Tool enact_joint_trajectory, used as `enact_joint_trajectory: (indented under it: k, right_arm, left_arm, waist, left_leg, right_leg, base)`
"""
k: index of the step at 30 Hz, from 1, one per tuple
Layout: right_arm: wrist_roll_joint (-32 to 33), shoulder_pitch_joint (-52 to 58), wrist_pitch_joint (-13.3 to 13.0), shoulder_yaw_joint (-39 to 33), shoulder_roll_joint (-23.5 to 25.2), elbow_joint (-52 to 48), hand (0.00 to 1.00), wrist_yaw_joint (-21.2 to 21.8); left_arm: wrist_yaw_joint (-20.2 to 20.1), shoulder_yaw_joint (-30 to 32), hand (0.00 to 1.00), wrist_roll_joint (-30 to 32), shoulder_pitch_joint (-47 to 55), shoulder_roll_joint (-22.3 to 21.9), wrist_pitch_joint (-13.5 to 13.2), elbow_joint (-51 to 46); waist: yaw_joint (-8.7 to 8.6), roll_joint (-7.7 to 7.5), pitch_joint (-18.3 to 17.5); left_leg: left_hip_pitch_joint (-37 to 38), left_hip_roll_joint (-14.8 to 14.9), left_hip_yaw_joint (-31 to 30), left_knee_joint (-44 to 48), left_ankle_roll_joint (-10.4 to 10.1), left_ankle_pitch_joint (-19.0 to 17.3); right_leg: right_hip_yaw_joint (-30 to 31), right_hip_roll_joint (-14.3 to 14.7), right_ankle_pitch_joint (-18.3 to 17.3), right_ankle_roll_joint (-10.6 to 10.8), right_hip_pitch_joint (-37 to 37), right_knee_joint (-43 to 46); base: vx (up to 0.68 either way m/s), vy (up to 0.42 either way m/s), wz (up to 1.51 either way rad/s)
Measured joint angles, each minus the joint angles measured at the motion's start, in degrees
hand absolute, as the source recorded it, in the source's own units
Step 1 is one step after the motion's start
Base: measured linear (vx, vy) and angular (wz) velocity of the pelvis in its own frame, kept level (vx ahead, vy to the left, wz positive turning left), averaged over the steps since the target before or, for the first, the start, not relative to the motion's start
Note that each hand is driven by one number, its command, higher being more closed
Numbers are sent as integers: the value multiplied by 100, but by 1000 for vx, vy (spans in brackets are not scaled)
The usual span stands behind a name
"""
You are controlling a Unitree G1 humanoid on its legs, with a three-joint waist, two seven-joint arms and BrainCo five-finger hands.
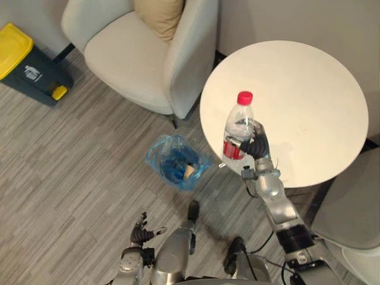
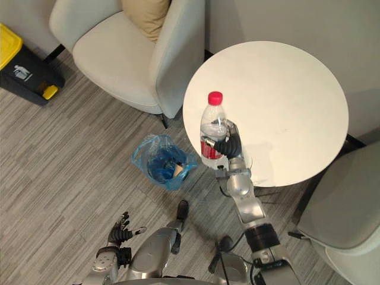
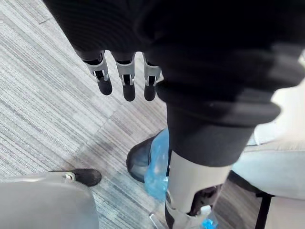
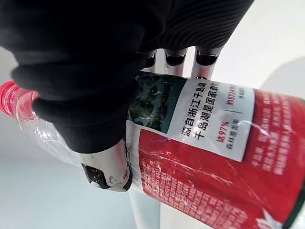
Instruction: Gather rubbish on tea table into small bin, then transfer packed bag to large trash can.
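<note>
1. Gripping a clear plastic bottle [image 1: 239,122]: the right robot hand [image 1: 256,142] has its fingers curled round the body at the level of the red label [image 4: 214,157], with the thumb [image 4: 107,167] lying across the front of it.
2. Bottle stands upright with its red cap [image 1: 244,97] on top. It sits over the near left edge of the round white tabletop [image 1: 309,89]. Cannot tell whether its base touches the surface or is held just clear of it.
3. Small bin [image 1: 176,160], lined with a blue bag, stands on the grey wood-grain floor [image 1: 77,160] just left of the tabletop, near the foot of the armchair. A pale tan scrap [image 1: 189,171] lies inside, against the near right side of the bag.
4. Large trash can [image 1: 27,62], dark with a yellow lid, stands at the far left, well apart from the tabletop and the small bin.
5. Pale armchair [image 1: 136,59] stands between the trash can and the tabletop, a tan cushion [image 1: 159,15] leaning on its back.
6. Left robot hand [image 1: 142,233] hangs low over the floor at the near left, fingers [image 3: 126,86] straight and loosely spread, holding nothing.
7. Second pale chair [image 1: 350,219] at the near right, beside the tabletop.
</note>
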Motion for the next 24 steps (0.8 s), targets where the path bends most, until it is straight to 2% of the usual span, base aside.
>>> enact_joint_trajectory:
  k: [1, 2, 3, 4, 5, 6, 8, 9, 11, 12, 13, 14, 15, 16, 17, 18, 22, 24]
  right_arm:
    - [-9, 21, -2, 103, 82, 9, 100, 75]
    - [-47, 58, -3, 209, 160, 54, 100, 141]
    - [-76, 65, -4, 284, 184, 108, 100, 161]
    - [-182, 67, -4, 436, 226, 233, 100, 237]
    - [-247, 68, -4, 592, 235, 331, 100, 267]
    - [-255, 66, -5, 676, 248, 380, 100, 281]
    - [-377, 36, -2, 890, 248, 546, 100, 363]
    - [-415, -31, -2, 994, 192, 622, 100, 372]
    - [-438, -260, 3, 1027, -9, 717, 100, 364]
    - [-442, -491, 0, 1027, -157, 766, 100, 356]
    - [-443, -668, -7, 1027, -207, 896, 100, 353]
    - [-464, -1120, 2, 1020, -233, 1326, 100, 345]
    - [-487, -1388, 3, 1022, -271, 1581, 100, 344]
    - [-587, -1965, 29, 1010, -344, 2080, 100, 326]
    - [-633, -2147, 29, 1014, -395, 2215, 100, 313]
    - [-673, -2460, 30, 1014, -502, 2457, 100, 259]
    - [-676, -2884, 133, 861, -782, 2877, 100, 27]
    - [-676, -3013, 201, 782, -992, 2925, 100, -111]
  left_arm:
    - [-12, -1, 0, 28, 0, 15, -1, -3]
    - [-30, -29, 0, 60, -10, 22, -17, -8]
    - [-36, -51, 0, 76, -10, 26, -21, -8]
    - [-47, -121, 0, 121, -8, 81, -21, -3]
    - [-98, -195, 0, 249, -39, 197, -13, 6]
    - [-111, -255, 0, 306, -71, 223, -7, 16]
    - [-110, -380, 0, 348, -142, 300, 3, 58]
    - [-106, -385, 0, 345, -162, 300, 5, 71]
    - [-91, -392, 0, 329, -291, 277, -10, 71]
    - [-72, -440, 0, 328, -446, 263, -16, 80]
    - [-40, -464, 0, 328, -527, 273, -27, 95]
    - [38, -492, 0, 319, -736, 334, -74, 197]
    - [63, -489, 0, 314, -846, 302, -82, 267]
    - [166, -492, 0, 258, -1029, 280, -112, 300]
    - [197, -492, 0, 215, -1092, 261, -119, 306]
    - [269, -490, 0, 121, -1247, 218, -122, 340]
    - [434, -421, 0, -179, -1659, 167, -132, 540]
    - [524, -183, 0, -245, -1889, 14, -161, 544]
  waist:
    - [36, -64, -36]
    - [108, -76, -44]
    - [121, -72, -56]
    - [117, -80, -88]
    - [98, -86, -92]
    - [91, -85, -89]
    - [51, -70, -79]
    - [-17, -17, -39]
    - [-95, 92, 45]
    - [-110, 147, 104]
    - [-117, 151, 124]
    - [-140, 124, 190]
    - [-140, 214, 252]
    - [9, 316, 324]
    - [63, 337, 352]
    - [137, 335, 458]
    - [138, 356, 555]
    - [125, 417, 590]
  left_leg:
    - [-25, -25, -41, 250, 19, -234]
    - [-18, -27, -94, 563, 22, -563]
    - [-7, -25, -135, 697, 8, -699]
    - [17, -19, -236, 911, 60, -876]
    - [-3, 6, -373, 1089, 88, -983]
    - [-14, 15, -453, 1136, 95, -1013]
    - [-17, -13, -735, 1149, 74, -1013]
    - [-28, -77, -1024, 1157, 47, -994]
    - [-240, -223, -1489, 1419, -45, -964]
    - [-566, -333, -1690, 1805, -162, -1012]
    - [-756, -382, -1747, 2041, -242, -1061]
    - [-1113, -459, -1770, 2457, -431, -1179]
    - [-1261, -425, -1825, 2578, -470, -1211]
    - [-1563, -305, -1970, 2536, -477, -1214]
    - [-1661, -261, -1986, 2431, -491, -1200]
    - [-1829, -244, -2048, 2262, -644, -1065]
    - [-2498, -253, -2166, 2056, -736, -730]
    - [-2887, -185, -2014, 2099, -738, -662]
  right_leg:
    - [-32, -78, -48, 78, 49, 178]
    - [28, -228, -171, 255, -30, 793]
    - [127, -329, -201, 241, -147, 1232]
    - [441, -564, -113, 91, -599, 2394]
    - [946, -562, -359, -190, -1162, 3287]
    - [1157, -473, -493, -243, -1376, 3467]
    - [1660, -182, -687, -330, -1886, 3393]
    - [1963, 27, -696, -341, -2143, 3048]
    - [2401, 230, -600, -224, -2593, 2432]
    - [2482, 197, -386, -57, -2847, 2036]
    - [2474, 186, -170, -81, -2975, 1853]
    - [2458, 87, 647, -157, -3203, 1808]
    - [2341, 89, 583, -176, -3300, 1983]
    - [2155, 161, 548, -279, -3571, 2044]
    - [2103, 187, 567, -316, -3692, 2047]
    - [2014, 183, 598, -387, -3884, 2062]
    - [1731, 53, 540, -524, -4578, 2345]
    - [1657, -30, 515, -566, -4939, 2531]
  base:
    - [114, 74, 21]
    - [106, 78, 15]
    - [124, 88, 10]
    - [168, 101, 22]
    - [170, 79, 32]
    - [138, 42, 48]
    - [154, 5, 73]
    - [202, -35, 133]
    - [160, -91, 172]
    - [75, -119, 158]
    - [24, -156, 174]
    - [-13, -143, 124]
    - [-36, -194, 115]
    - [-49, -169, 59]
    - [-78, -263, 51]
    - [-95, -248, 45]
    - [-77, -127, 46]
    - [-100, -51, 37]
